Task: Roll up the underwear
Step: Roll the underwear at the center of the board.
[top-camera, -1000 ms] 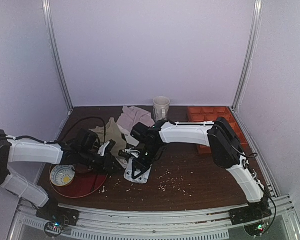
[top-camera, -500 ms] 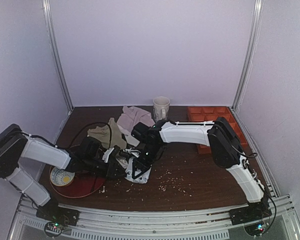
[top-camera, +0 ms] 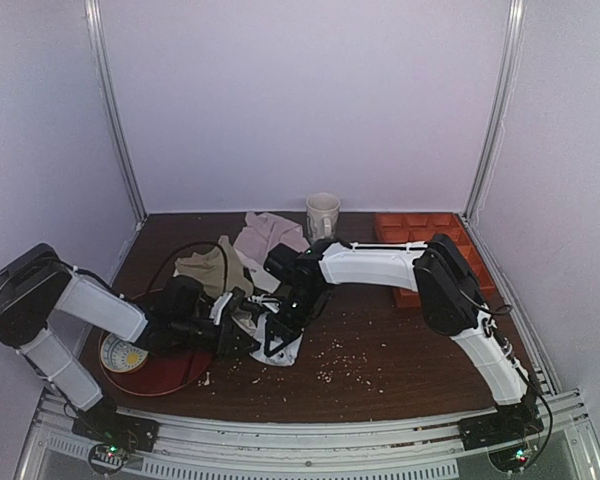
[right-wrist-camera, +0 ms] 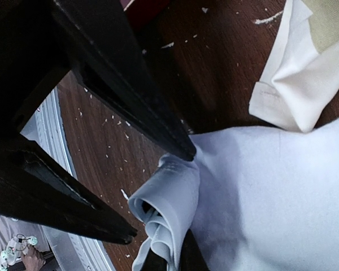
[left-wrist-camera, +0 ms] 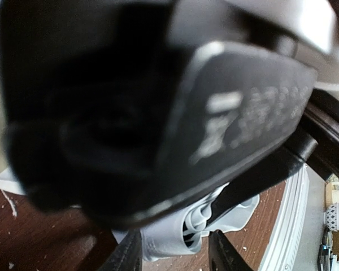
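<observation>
Wood, dark brown, makes the tabletop (top-camera: 410, 340), and small white crumbs (top-camera: 345, 362) lie all over it. Pale lilac walls (top-camera: 310, 100) stand round it, with a metal post (top-camera: 115, 120) in each back corner. A mug (top-camera: 322, 214) and an orange tray (top-camera: 420, 230) sit at the back, and a red plate (top-camera: 170, 373) sits at the left.

The underwear (top-camera: 286, 349) lies near the middle of the tabletop, white, with one edge rolled up. The right pincer (right-wrist-camera: 161, 195) is closed on that rolled edge. The left pincer (top-camera: 239, 336) is just beside it, its two fingers apart, with the underwear between them.

White letters show on a black part (left-wrist-camera: 158, 113) close to the left wrist camera, but they are too blurred to read.
</observation>
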